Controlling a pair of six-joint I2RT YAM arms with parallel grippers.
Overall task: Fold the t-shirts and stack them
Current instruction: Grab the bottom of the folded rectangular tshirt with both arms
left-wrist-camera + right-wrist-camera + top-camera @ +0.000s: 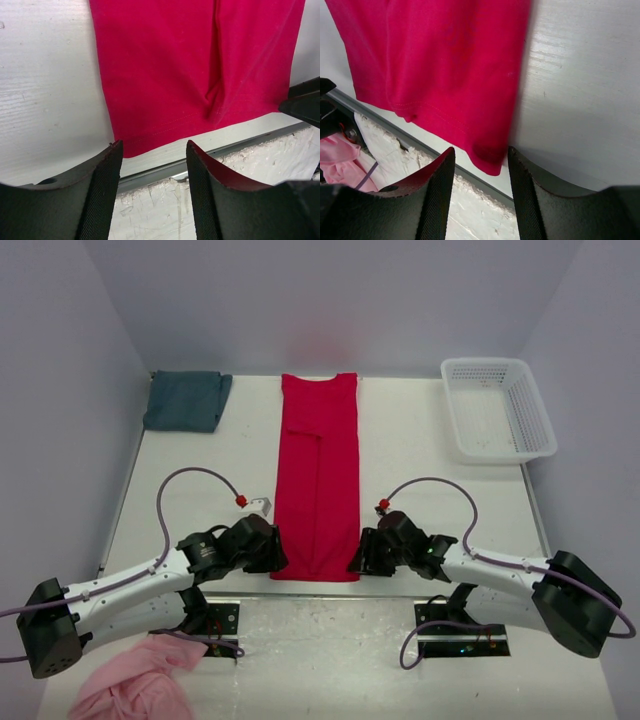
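Observation:
The red t-shirt (318,475) lies flat in the middle of the table, folded lengthwise into a long narrow strip, its hem at the near edge. The teal t-shirt (186,400) sits folded at the back left. My left gripper (277,558) is by the hem's left corner, and in the left wrist view it (154,165) stands open just short of the red hem (165,127), holding nothing. My right gripper (358,560) is by the hem's right corner; in the right wrist view it (481,167) is open with the red corner (487,155) just ahead of its jaws.
A white plastic basket (497,408) stands at the back right. A pink cloth (140,690) lies bunched at the near left, beside the left arm's base. A small white connector on the left arm is left of the red shirt. A metal rail (210,155) runs along the table's near edge.

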